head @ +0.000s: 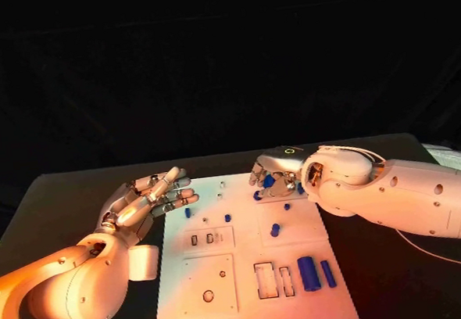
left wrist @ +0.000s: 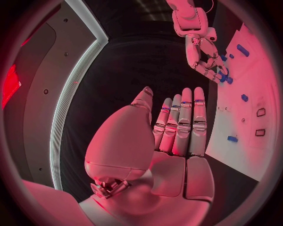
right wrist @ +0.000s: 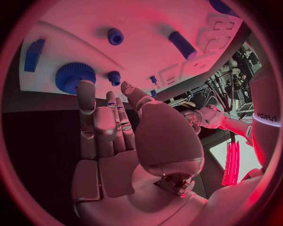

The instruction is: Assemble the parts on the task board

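Head view: black backdrop [head: 218,58] swallows everything from 10 to 2 o'clock, and the task board [head: 255,314] shines brightest at 6. A warm glow washes the left arm [head: 43,297] at 8. Left wrist view: a glaring light strip [left wrist: 59,122] bows at 9, straight edges bending toward the circle's dark rim.

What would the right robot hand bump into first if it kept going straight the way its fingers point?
Probably the big blue toothed gear wheel on the white task board. In the right wrist view the right robot hand points its fingertips at it, very close. Whether they already touch is unclear.
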You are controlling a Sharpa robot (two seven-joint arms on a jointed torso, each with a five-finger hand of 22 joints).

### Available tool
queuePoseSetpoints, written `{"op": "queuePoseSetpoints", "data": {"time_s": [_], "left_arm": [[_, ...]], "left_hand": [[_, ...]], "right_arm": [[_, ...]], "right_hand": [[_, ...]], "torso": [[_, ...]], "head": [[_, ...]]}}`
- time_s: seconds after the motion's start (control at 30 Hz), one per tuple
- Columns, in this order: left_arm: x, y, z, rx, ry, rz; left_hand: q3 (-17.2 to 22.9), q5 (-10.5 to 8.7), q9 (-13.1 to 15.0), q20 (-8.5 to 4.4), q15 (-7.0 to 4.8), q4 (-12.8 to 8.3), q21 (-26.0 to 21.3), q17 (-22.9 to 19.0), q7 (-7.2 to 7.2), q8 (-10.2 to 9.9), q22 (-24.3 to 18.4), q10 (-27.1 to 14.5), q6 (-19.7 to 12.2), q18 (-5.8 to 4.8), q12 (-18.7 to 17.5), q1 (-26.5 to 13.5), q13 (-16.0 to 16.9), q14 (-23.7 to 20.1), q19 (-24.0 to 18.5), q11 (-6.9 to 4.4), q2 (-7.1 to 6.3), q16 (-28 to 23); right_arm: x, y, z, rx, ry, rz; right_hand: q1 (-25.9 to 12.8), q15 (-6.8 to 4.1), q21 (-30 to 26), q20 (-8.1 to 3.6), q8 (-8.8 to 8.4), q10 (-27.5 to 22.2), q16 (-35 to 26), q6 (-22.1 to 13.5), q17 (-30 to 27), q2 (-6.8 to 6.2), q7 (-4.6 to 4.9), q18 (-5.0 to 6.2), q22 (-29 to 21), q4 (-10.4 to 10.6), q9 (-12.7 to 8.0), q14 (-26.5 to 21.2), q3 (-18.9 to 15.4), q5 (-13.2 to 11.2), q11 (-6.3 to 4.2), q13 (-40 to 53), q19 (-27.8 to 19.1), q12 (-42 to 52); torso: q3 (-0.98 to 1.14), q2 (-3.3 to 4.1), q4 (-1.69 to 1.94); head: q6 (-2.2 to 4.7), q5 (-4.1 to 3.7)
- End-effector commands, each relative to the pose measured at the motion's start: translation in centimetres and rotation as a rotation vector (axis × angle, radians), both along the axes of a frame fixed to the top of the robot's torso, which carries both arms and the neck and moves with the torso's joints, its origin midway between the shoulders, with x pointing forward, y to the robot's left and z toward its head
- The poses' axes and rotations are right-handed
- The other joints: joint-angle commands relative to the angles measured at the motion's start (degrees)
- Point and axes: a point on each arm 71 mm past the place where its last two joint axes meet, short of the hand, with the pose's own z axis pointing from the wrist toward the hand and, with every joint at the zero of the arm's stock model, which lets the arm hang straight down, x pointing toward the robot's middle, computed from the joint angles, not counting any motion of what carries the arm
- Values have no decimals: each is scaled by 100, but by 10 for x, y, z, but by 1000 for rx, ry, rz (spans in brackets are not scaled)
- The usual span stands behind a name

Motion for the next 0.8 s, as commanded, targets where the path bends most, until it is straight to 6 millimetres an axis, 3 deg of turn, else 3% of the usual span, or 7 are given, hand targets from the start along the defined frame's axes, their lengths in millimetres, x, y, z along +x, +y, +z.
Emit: {"op": "queuePoseSetpoints", "data": {"time_s": [0.03, 0.37, 0.8], "left_arm": [[-1, -3, 2, -16, 4, -24], [-2, -4, 2, -17, 7, -29], [-3, -4, 2, -16, 14, -35]], "left_hand": [[-1, -28, -5, 13, 4, -38, -18, 8, 2, 20, -8, 44, 38, 70, -10, 1, 5, 33, 37, -6, 36, -5], [-3, -28, -6, 13, 4, -42, -20, 11, 3, 19, -9, 45, 39, 70, -12, 2, 5, 34, 39, -6, 34, -6], [-5, -28, -7, 12, 4, -50, -24, 14, 4, 16, -12, 45, 38, 69, -17, 7, 4, 32, 41, -5, 33, -10]], "right_arm": [[1, -1, -4, -80, 33, -16], [4, -1, -6, -96, 30, -22], [6, 3, -7, -87, 35, -8]], "right_hand": [[9, 21, 281, 13, -9, -83, 265, 7, 296, -94, -15, -101, 329, 72, 9, 286, 15, -37, 15, -3, 57, -32], [74, 13, 624, 31, 2, -85, 566, 57, 635, -72, -22, -148, 727, 163, 15, 276, 104, -35, 26, -1, 98, -27], [73, -39, 1044, 25, 59, 140, 856, 315, 957, 40, -64, -212, 1246, 361, 48, 277, 264, -42, -35, 10, 219, 2]], "torso": [[-9, 60, 29], [-10, 126, 62], [-11, 191, 89]], "head": [[15, -21], [65, -48], [56, -65]]}}
